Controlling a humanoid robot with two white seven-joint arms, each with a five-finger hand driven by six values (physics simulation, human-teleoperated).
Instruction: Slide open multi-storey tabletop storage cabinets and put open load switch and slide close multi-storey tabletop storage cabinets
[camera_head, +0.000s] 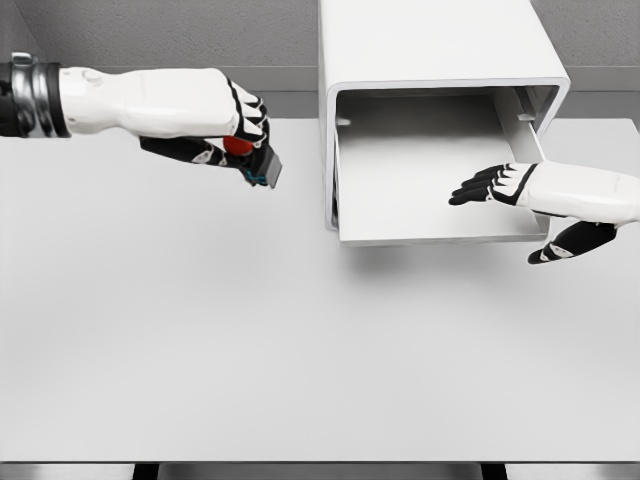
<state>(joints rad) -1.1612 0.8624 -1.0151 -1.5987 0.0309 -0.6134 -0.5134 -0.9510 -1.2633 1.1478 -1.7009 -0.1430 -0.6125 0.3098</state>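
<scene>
The switch (256, 163), dark with a red part, sat in my left robot hand (235, 135), fingers curled around it, held above the bench (200, 330) left of the cabinet (430, 45). The cabinet's drawer (420, 225) was slid out. My right robot hand (520, 195) reached over the drawer's right side, fingers extended, holding nothing.

One head view looks steeply down on the table (200, 350); cabinet (430, 60) at the far edge.
</scene>
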